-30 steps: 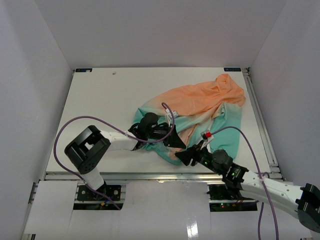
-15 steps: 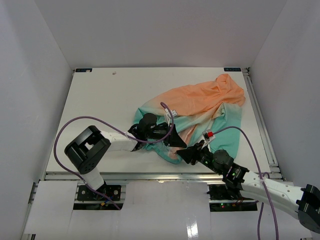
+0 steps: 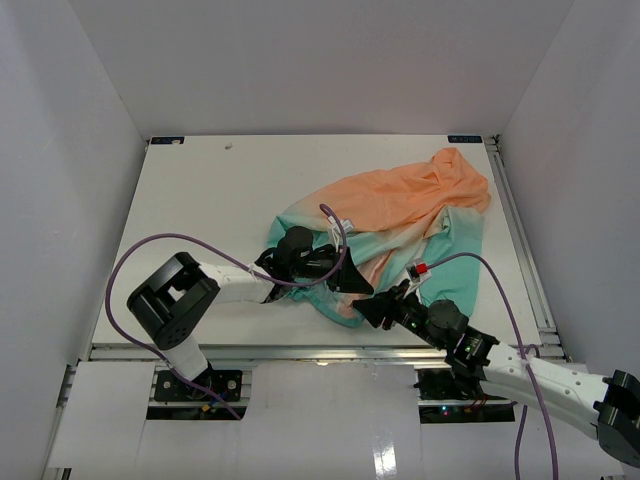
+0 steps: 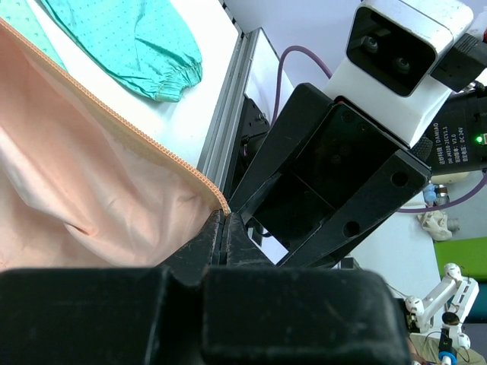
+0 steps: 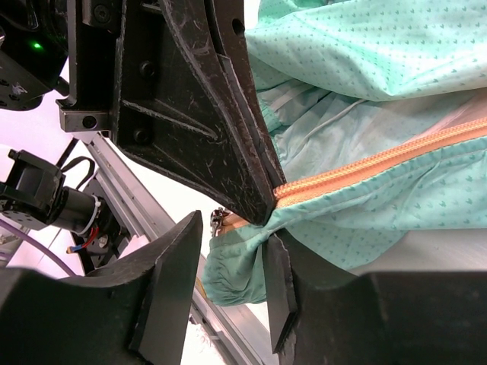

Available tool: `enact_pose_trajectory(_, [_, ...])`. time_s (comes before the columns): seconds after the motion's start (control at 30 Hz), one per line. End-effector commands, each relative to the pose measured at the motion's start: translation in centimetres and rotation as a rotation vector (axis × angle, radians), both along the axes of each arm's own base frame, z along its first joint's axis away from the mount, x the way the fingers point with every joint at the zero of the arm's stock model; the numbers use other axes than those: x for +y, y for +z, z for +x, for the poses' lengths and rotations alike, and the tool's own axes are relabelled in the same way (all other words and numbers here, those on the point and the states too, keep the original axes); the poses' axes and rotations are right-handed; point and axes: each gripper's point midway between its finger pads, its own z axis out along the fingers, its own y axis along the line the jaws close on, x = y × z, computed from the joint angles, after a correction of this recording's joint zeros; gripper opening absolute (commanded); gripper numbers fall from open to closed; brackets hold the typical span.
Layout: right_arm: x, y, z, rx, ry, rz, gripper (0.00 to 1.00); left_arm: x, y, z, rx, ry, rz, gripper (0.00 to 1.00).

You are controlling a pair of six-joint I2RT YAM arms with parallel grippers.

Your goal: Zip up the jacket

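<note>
Top external view: the jacket (image 3: pixel 400 205) lies crumpled at 3 o'clock on the bench (image 3: pixel 200 190), left jaws clamped on its zipper end, right jaws slightly parted around the hem beside them.

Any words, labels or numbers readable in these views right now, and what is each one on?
"DAMIAO": label on the right arm, seen in the left wrist view.
"V3.0": same label. Its other lines are too small to read.
Blue tags at the table's far corners: too small to read.
Jacket: no text visible.
</note>
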Motion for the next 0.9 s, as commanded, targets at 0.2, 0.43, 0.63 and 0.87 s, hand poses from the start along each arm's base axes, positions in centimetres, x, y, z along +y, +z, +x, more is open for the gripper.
enact_pose_trajectory(0.2, [-1.9,-5.8,-1.1,0.052,-0.009,-0.076,0.42,-0.1,1.9,0.4,-0.057,0.024,-0.036,0.0])
enact_pose_trajectory(0.43, [-2.3,-6.7,-1.1,0.083,-0.023,-0.104,0.4,-0.3,2.3,0.8,-0.069,0.036,-0.036,0.0])
enact_pose_trajectory(0.63, [-2.4,-7.1,-1.1,0.107,-0.031,-0.13,0.39,-0.3,2.3,0.6,-0.066,0.034,-0.046,0.0])
enact_pose_trajectory(0.87, [-2.1,-7.3,-1.4,0.117,-0.009,-0.137,0.38,-0.3,2.3,0.5,-0.061,0.032,-0.053,0.0])
